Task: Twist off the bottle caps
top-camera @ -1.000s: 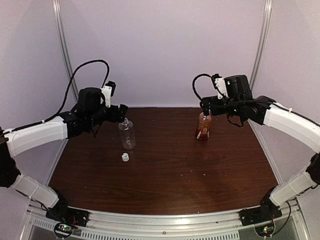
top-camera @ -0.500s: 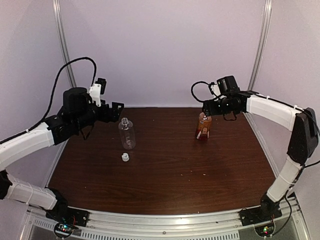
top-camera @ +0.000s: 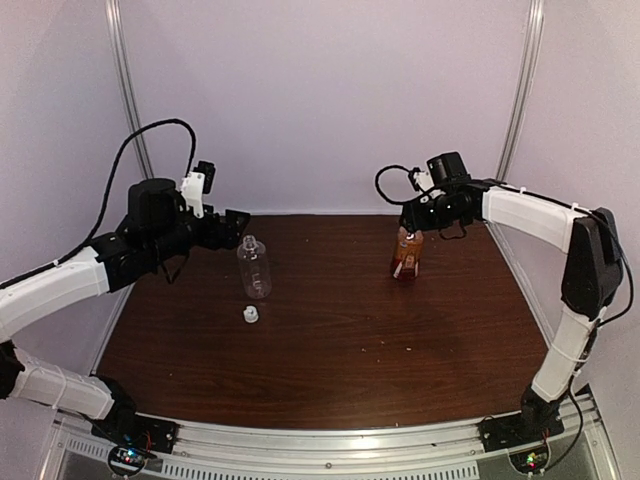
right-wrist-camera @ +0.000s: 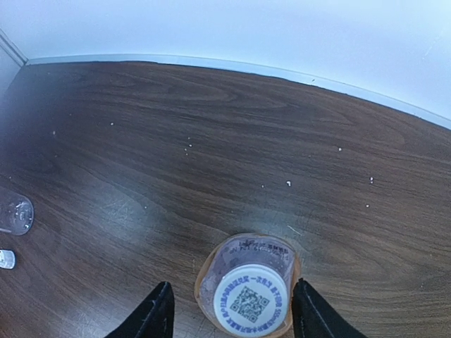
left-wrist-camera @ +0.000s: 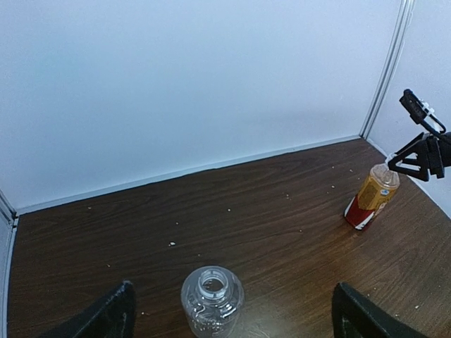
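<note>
The clear bottle point(top-camera: 254, 270) stands uncapped at the left; its open neck point(left-wrist-camera: 212, 285) shows in the left wrist view. One white bottle cap point(top-camera: 250, 314) lies on the table just in front of it. My left gripper point(top-camera: 236, 224) hovers open behind and above this bottle, holding nothing. The amber bottle point(top-camera: 406, 256) with a red-and-white label stands at the right, its white cap point(right-wrist-camera: 252, 303) still on it. My right gripper point(right-wrist-camera: 232, 313) straddles that cap from above. A gap shows beside the left finger point(right-wrist-camera: 159, 313); the right finger point(right-wrist-camera: 310, 313) is close to the cap.
The dark wooden table point(top-camera: 340, 350) is ringed by white walls with metal posts at the back corners. Small white crumbs dot the wood. In the right wrist view the clear bottle point(right-wrist-camera: 14, 211) and loose cap point(right-wrist-camera: 5, 259) sit at the far left edge.
My right gripper's jaws have narrowed around the amber bottle's cap, and the right arm's elbow has moved inward. The left gripper has drawn slightly back from the clear bottle.
</note>
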Robot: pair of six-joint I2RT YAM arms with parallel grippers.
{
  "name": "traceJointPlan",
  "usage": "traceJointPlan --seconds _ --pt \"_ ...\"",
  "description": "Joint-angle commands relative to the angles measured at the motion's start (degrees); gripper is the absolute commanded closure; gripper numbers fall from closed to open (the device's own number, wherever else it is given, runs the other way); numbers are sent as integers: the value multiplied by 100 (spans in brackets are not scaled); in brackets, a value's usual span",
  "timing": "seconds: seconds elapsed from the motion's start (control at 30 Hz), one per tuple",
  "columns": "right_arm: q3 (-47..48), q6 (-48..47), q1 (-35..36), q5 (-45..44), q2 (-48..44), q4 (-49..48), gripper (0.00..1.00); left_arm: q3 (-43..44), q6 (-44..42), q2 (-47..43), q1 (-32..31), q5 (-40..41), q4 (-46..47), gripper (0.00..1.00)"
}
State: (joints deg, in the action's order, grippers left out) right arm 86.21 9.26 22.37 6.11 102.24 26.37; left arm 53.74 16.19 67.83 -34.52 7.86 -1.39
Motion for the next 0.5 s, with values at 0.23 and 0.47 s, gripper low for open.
traceJointPlan --seconds 0.23,0.47 --pt "344 -3 -79 -8 280 187 46 -56 43 -85 42 -100 174 2" --pt "347 -51 -93 -9 302 179 56 -47 60 -44 42 -133 174 2"
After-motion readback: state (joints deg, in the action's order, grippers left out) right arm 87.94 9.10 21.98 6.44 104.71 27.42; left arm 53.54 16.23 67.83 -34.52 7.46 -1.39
